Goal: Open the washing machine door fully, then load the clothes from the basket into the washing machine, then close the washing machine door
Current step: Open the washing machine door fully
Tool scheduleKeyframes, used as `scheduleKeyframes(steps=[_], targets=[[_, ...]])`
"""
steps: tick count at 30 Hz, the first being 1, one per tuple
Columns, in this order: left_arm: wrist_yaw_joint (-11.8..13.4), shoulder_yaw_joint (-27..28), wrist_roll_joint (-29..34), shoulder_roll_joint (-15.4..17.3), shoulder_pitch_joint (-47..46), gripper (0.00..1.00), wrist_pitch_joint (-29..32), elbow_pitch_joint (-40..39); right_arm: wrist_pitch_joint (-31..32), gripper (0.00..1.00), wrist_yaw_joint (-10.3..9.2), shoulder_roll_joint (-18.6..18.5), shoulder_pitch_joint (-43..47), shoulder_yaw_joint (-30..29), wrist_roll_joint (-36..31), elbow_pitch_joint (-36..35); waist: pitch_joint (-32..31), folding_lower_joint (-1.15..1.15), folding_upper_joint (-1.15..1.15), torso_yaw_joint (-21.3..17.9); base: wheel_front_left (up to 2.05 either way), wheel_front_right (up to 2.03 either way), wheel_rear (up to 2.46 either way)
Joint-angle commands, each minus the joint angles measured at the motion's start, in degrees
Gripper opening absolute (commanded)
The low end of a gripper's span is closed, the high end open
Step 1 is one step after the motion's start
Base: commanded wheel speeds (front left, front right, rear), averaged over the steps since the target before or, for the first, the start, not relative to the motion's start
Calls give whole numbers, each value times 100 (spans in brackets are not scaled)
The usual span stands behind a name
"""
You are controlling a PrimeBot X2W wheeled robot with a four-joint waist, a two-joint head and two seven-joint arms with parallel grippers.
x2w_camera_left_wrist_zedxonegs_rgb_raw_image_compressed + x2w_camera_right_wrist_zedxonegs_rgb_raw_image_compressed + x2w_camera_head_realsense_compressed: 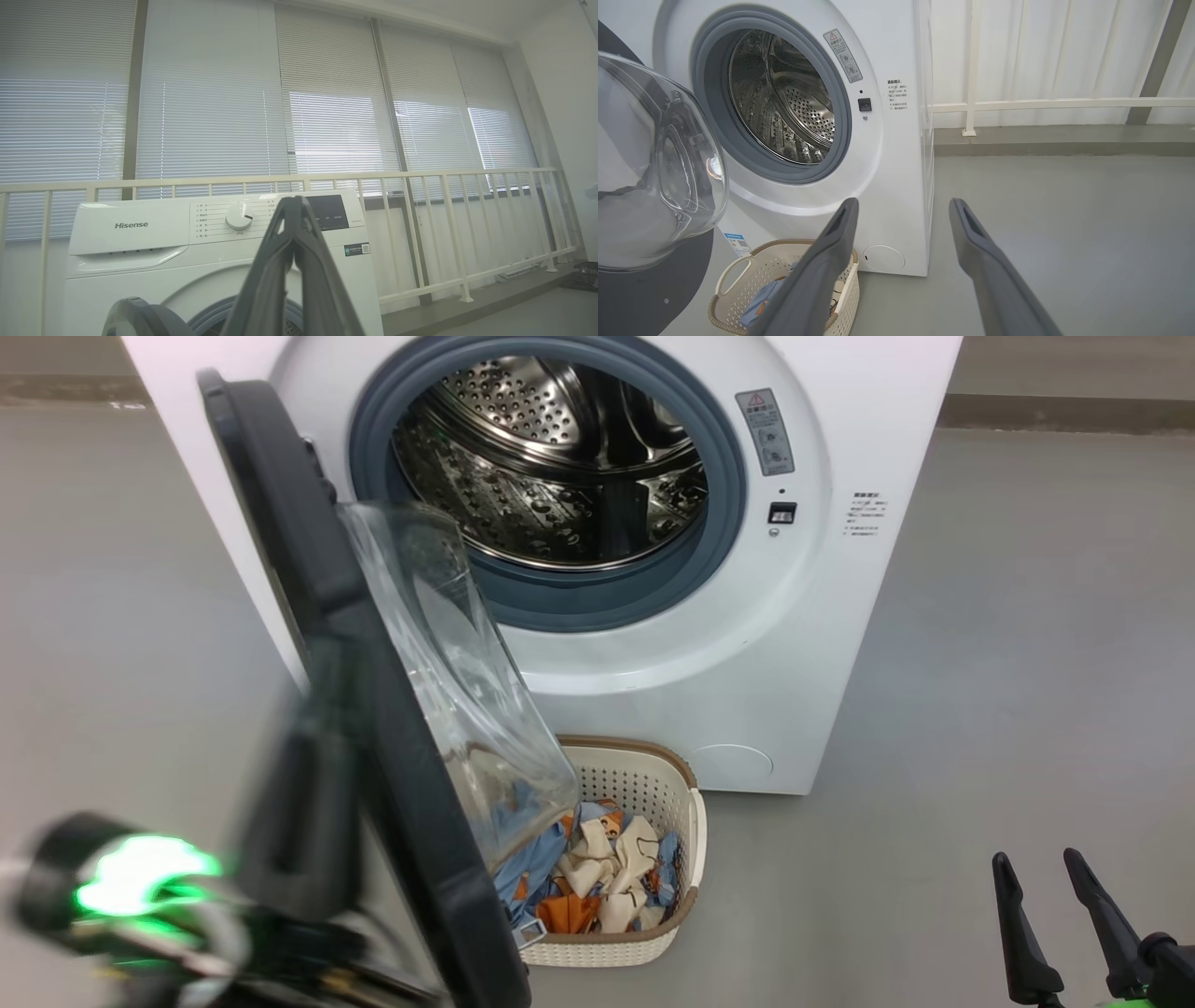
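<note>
Left tool (295,201), in its own wrist view, has both fingers pressed together tip to tip, pinching nothing. It rises from six o'clock, and its tip lies over the control panel of the washer (140,261), just at three o'clock of the white dial (239,216). The door (140,312) shows as a dark curved rim at seven o'clock. A cream railing (420,175) and closed blinds (210,93) run behind.

Right wrist view: the right tool (903,206) stands spread wide and empty, apart from everything. The washer takes ten to twelve o'clock, its mouth open, a grey gasket (841,107) ringing the steel drum (784,102). The door's glass bowl bulges at nine o'clock, swung clear of the mouth. The basket (733,275) sits on the floor (1064,210) at seven o'clock, at the washer's foot below the door. Blue clothes (761,298) lie in it, partly hidden by one finger.

Head view: the right tool is at five o'clock, fingers parted, well apart from the basket. The door stands edge-on from eleven to six o'clock, its glass overhanging the basket's left half. Blue, cream and orange clothes lie heaped in the basket at six o'clock. A blurred dark arm (140,882) with a green light sits at eight o'clock, beside the door's outer face; whether it touches the door I cannot tell.
</note>
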Motion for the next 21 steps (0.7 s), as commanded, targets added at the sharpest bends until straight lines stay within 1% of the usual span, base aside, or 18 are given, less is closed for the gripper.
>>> scheduleKeyframes(steps=[1, 4, 6, 9, 12, 16, 21], targets=[[-23, -27, 24, 50, -181, 0, 143, -104, -68, 100, 52, -68, -58, 168, -11, -123, -14, 0, 0, 34, 0, 0, 0], [129, -619, -170, 38, -83, 0, 341, 51, -68, 100, 52, -37, -61, 172, -4, -118, -22, 0, 0, 92, 0, 0, 0], [243, -916, -308, 34, 0, 0, 435, 231, -68, 100, 52, -27, -56, 198, 1, -107, -18, 0, 0, 128, 0, 0, 0], [320, -1272, -497, 32, 124, 0, 579, 511, -68, 100, 52, -18, -56, 198, 4, -101, -12, 0, 0, 176, 0, 0, 0], [411, -1464, -623, 32, 281, 0, 720, 787, -68, 100, 52, -11, -58, 186, 4, -116, -4, 0, 0, 221, 0, 0, 0], [464, -1631, -897, 31, 539, 0, 878, 1140, -68, 100, 52, -5, -63, 174, 2, -129, 12, 0, 0, 275, 0, 0, 0], [528, -1579, -1113, 76, 751, 0, 1015, 1562, -68, 100, 52, -6, -51, 181, 6, -121, 28, 0, 0, 340, 0, 0, 0]])
